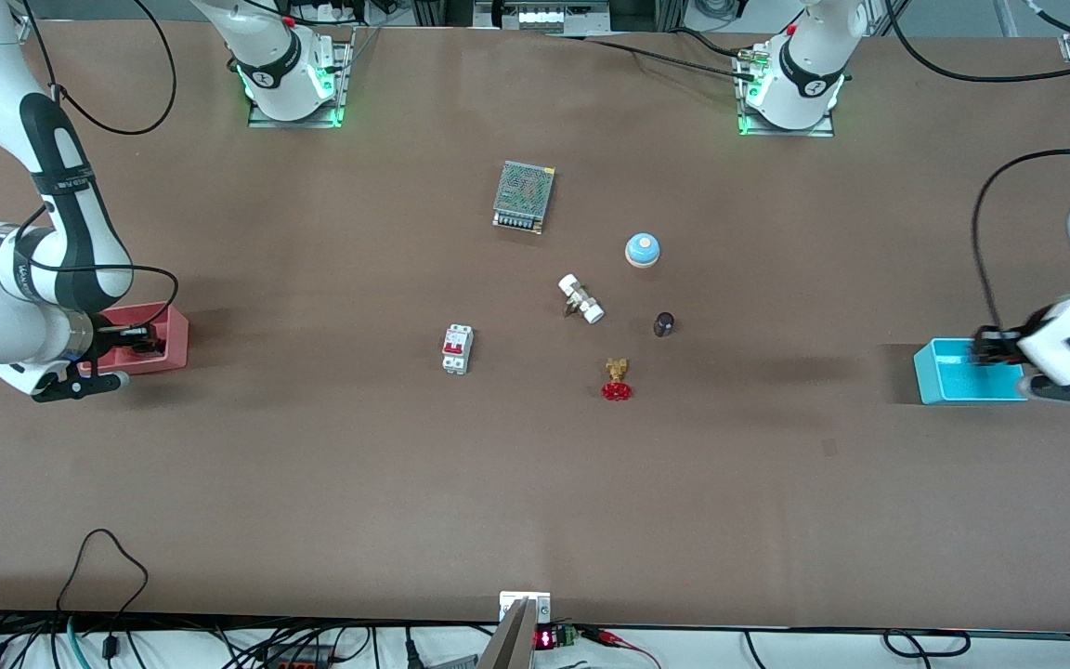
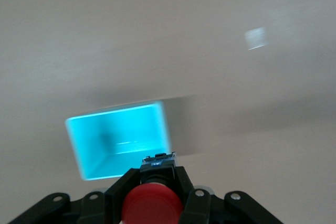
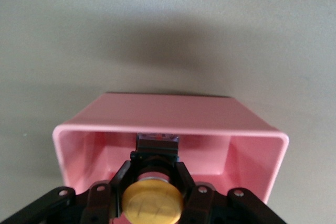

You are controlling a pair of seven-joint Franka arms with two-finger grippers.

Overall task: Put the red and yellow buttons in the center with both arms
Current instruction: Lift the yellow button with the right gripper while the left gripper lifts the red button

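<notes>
At the right arm's end of the table, the right gripper (image 1: 140,339) clasps the yellow button (image 3: 153,202) over the pink bin (image 1: 173,339). Open tabletop (image 1: 312,446) stretches to the red valve (image 1: 617,379). The left gripper (image 1: 990,350) grips the red button (image 2: 152,204) over the blue bin (image 1: 948,386).

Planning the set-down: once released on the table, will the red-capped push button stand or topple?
Probably top-heavy: the round red-capped push button has a cap wider than its dark body. Clamped in the left gripper above the blue bin, it looks rigid. On its side, the round cap would likely roll.
</notes>
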